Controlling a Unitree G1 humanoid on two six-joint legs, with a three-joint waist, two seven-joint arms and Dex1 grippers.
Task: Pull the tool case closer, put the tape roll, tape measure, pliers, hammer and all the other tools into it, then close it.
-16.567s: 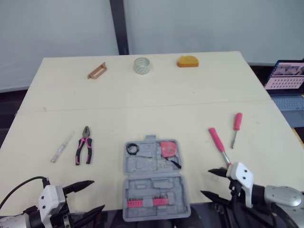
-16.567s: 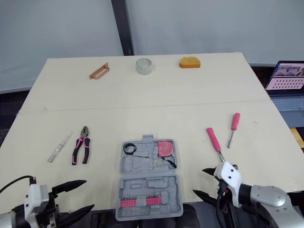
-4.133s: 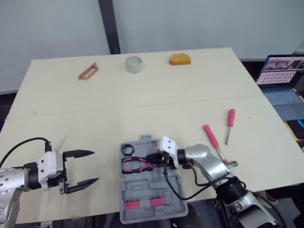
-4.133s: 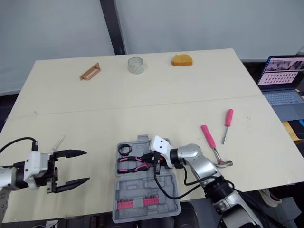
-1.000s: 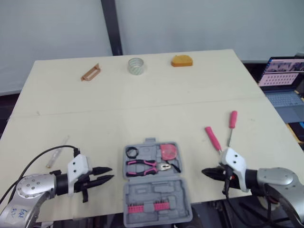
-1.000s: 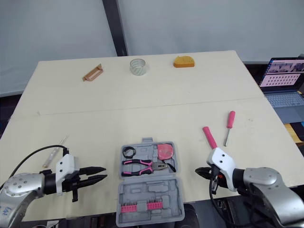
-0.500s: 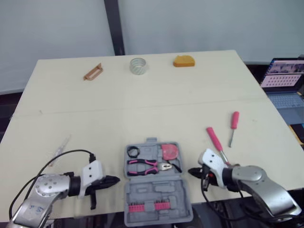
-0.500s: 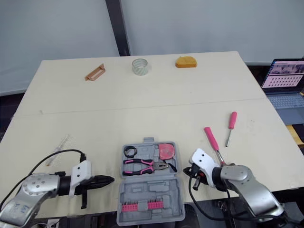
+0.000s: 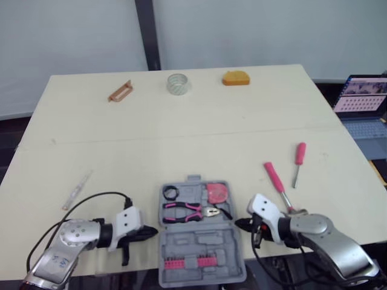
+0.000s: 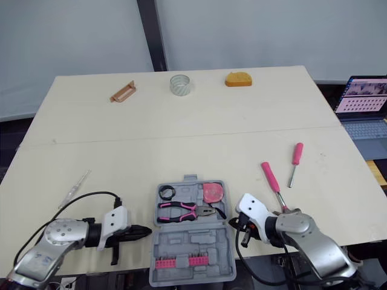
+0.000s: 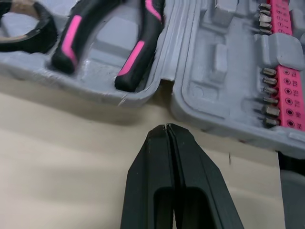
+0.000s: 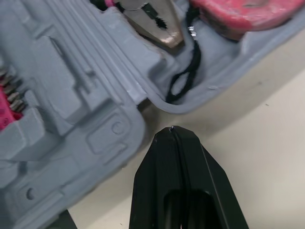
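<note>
One tool case [image 9: 199,238], grey plastic, is lying open and flat at the near edge of the table [image 9: 181,139], centred between your two arms, with its hinge running left to right. The far half is holding three things: one small black tape roll [image 9: 169,193] in its left corner, one pair of pliers [image 9: 184,211] with pink-and-black handles lying across the middle, and one red tape measure [image 9: 216,193] in the right corner with its black cord trailing. The near half is carrying one pink bit strip [image 9: 190,262] with a row of metal bits; the other moulded slots are sitting bare.

You are keeping the left gripper [image 9: 154,231] pinched fully closed, gripping nothing, its tip pointing at the case's left side just beside the hinge notch. Your right gripper [image 9: 237,223] is likewise closed on nothing, its tip aiming at the hinge on the right side, close to the wall.

Six loose items are lying outside the case. One pink-handled hammer [image 9: 275,179] and one pink-handled screwdriver [image 9: 299,158] are lying to the right of it. One clear tester screwdriver [image 9: 75,190] is lying to the left. One clear tape roll [image 9: 178,83], one brown handle-shaped piece [image 9: 120,91] and one orange block [image 9: 234,78] are sitting along the far edge. One laptop [image 9: 363,109] is showing off to the right.
</note>
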